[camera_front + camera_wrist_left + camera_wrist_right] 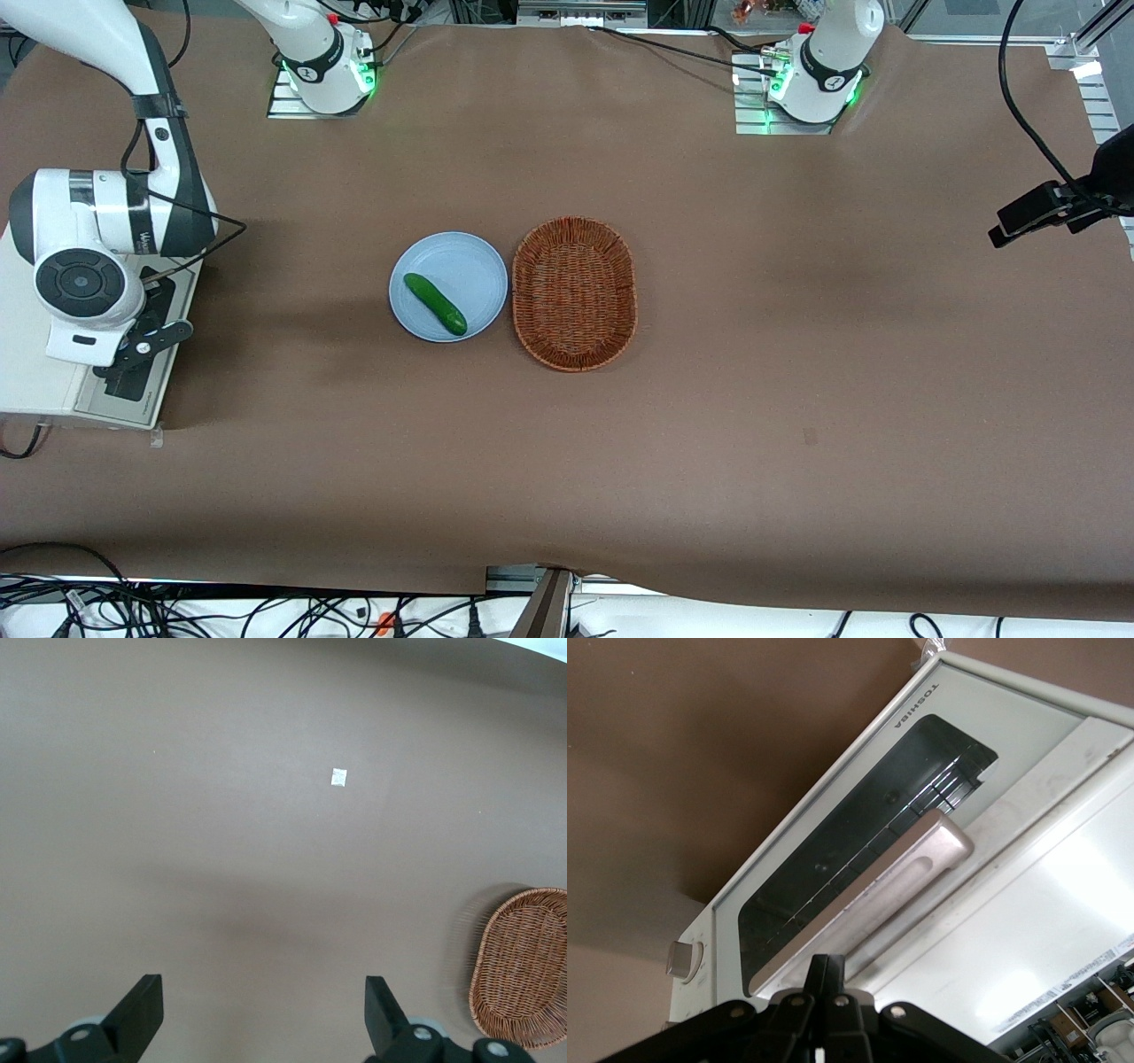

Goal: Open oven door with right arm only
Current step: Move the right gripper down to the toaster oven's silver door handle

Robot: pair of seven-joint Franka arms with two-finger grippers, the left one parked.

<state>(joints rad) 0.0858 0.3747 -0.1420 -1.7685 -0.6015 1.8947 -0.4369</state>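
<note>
Gripper (827, 1010) poised just above handle (873, 895), fingers pressed together, holding nothing. Door (859, 868) not yet open. Could slide off handle, or drag oven (35, 372) across table (797, 399).

oven door (859, 859) — shut, silver-handled

The worktop (709, 425) is covered with a brown sheet. A white toaster oven (35, 372) stands on it at the working arm's end, with the hand (146, 341) above the oven's front face. Near the middle, a light blue plate (448, 286) sits just beside an oval wicker basket (574, 293). A small white scrap (338, 777) lies on the sheet.
</note>
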